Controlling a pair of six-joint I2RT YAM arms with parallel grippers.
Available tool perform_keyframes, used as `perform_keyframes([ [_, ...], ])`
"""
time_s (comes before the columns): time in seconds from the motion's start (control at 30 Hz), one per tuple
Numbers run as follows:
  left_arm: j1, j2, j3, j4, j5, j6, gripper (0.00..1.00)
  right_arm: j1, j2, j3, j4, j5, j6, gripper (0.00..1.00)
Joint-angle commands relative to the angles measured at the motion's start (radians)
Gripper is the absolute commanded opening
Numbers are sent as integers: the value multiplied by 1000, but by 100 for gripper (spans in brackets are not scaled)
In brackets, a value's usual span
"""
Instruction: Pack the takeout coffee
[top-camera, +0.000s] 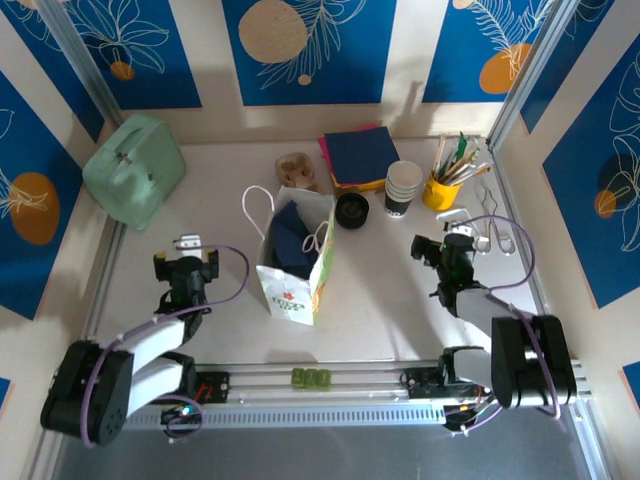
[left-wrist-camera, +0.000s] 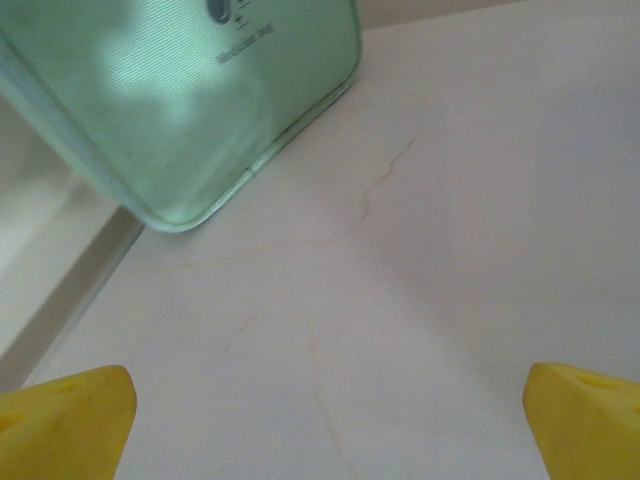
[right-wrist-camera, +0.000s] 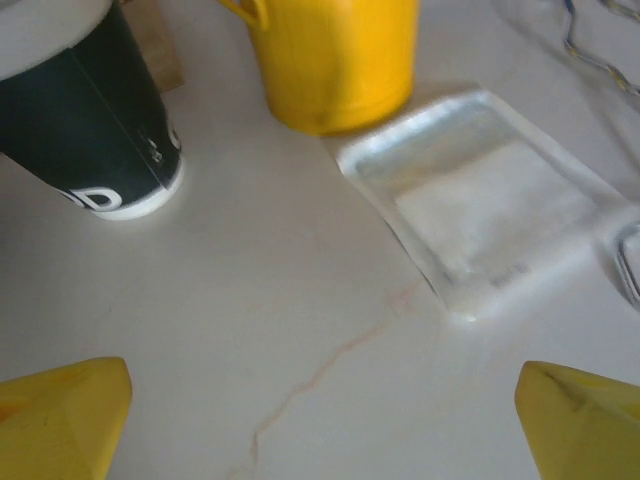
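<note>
Counting from the top: two arms, two grippers, and one stack of paper cups (top-camera: 403, 188) standing upright at the back of the tabletop (top-camera: 390, 300), right of centre. White ribbed tops, dark lower part. Several rims nest together, but the exact number is too small to tell. One black lid (top-camera: 351, 210) lies just left of the stack, and one yellow mug (top-camera: 441, 192) full of pens and sticks stands just right of it.

Left gripper (left-wrist-camera: 325, 425): released, its two yellow fingertips (left-wrist-camera: 65, 420) spread to the corners of the wrist view, with bare tabletop between them. One mint green case (top-camera: 133, 168) sits ahead of it at the back left, well apart from the cups.

Right gripper (right-wrist-camera: 320, 425): also spread wide, holding nothing. From its wrist camera the dark base of the bottom cup stands ahead on the left and the yellow mug straight ahead. One clear flat packet (right-wrist-camera: 480, 215) lies ahead on the right, near the mug. The gripper touches none of the three.

Centre of the tabletop: one paper bag (top-camera: 297, 265), upright, mouth open, two white cord handles, something dark blue inside. It stands between the two arms, apart from the cups. Behind it sit one brown cardboard carrier (top-camera: 298, 170) and one pile of coloured paper squares (top-camera: 360, 155), navy on top, pink and orange edges beneath. A pair of metal tongs lies at the right edge.
</note>
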Motion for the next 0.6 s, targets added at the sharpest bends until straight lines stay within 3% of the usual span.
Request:
perform_keyframes([
  [0.0, 16, 120, 20, 290, 97, 66, 99, 4, 76, 15, 301, -12, -82, 99],
  [0.1, 27, 238, 48, 426, 134, 87, 99, -5, 188, 48, 357, -90, -89, 99],
  [0.17, 55, 271, 76, 379, 239, 49, 99, -2, 237, 58, 381, -143, -115, 99],
  [0.23, 73, 392, 69, 519, 261, 32, 99, 3, 298, 49, 472, -133, -118, 99],
  [0.3, 85, 499, 66, 655, 290, 47, 99, -4, 270, 84, 351, -155, -112, 99],
  [0.37, 103, 420, 107, 443, 315, 8, 99, -10, 281, 90, 359, -161, -111, 99],
  [0.43, 108, 459, 161, 417, 293, 10, 99, -11, 281, 89, 364, -164, -112, 99],
  [0.47, 109, 440, 196, 315, 299, -1, 99, -10, 278, 92, 350, -162, -110, 99],
  [0.57, 115, 445, 188, 331, 311, 3, 99, -10, 278, 92, 352, -164, -111, 99],
])
